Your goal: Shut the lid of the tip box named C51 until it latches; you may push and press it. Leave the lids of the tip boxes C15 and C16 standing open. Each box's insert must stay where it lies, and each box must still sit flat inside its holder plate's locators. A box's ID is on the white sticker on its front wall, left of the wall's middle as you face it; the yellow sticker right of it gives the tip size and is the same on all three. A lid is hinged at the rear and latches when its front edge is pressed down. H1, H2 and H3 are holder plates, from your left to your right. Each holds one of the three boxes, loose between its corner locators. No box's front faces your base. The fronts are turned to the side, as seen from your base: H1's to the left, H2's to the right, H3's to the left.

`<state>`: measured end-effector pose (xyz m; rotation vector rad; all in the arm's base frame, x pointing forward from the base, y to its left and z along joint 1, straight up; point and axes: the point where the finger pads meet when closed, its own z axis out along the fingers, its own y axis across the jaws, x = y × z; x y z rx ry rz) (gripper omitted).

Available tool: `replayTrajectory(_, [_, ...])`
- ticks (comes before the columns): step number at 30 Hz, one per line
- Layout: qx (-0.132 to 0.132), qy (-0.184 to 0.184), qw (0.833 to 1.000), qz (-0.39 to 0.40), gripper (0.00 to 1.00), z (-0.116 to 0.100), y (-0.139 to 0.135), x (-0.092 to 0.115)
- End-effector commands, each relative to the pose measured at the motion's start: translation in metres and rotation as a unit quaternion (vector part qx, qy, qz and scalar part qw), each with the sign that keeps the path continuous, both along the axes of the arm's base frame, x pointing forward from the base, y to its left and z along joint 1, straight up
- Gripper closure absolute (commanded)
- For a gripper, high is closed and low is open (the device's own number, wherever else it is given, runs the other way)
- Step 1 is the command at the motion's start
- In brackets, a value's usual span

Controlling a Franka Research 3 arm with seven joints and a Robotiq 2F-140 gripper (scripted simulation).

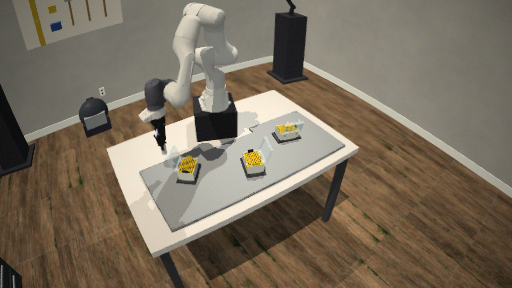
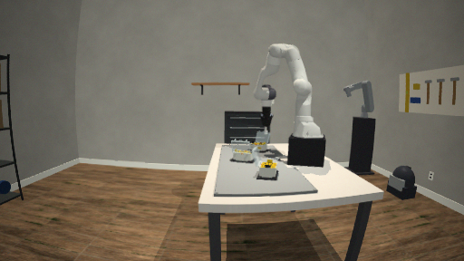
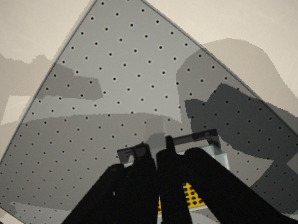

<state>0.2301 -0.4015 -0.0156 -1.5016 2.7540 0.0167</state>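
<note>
Three open tip boxes with yellow tip racks stand on the grey perforated mat (image 1: 235, 175): one at the left (image 1: 188, 168), one in the middle (image 1: 253, 161), one at the right (image 1: 287, 131). Their clear lids stand up. The stickers are too small to read, so I cannot tell which box is C51. My gripper (image 1: 162, 145) is shut and empty. It hangs above the table, just behind and left of the left box. In the wrist view the shut fingers (image 3: 162, 148) cover most of that box (image 3: 193, 192). In the exterior view the gripper (image 2: 266, 122) hangs well above the nearest box (image 2: 267, 169).
The arm's black base block (image 1: 215, 120) stands at the table's back edge, behind the mat. Another arm on a black pedestal (image 1: 290, 45) stands on the floor.
</note>
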Motion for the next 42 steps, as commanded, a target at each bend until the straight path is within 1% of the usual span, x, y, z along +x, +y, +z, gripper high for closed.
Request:
replayTrajectory(1, [-0.002, -0.001, 1.000, 0.001, 1.00, 0.001, -0.002, 0.001])
replayTrajectory(18, [-0.002, -0.001, 1.000, 0.001, 1.00, 0.001, -0.002, 0.001])
replayTrajectory(42, [-0.002, -0.001, 1.000, 0.001, 1.00, 0.005, 0.021, 0.016])
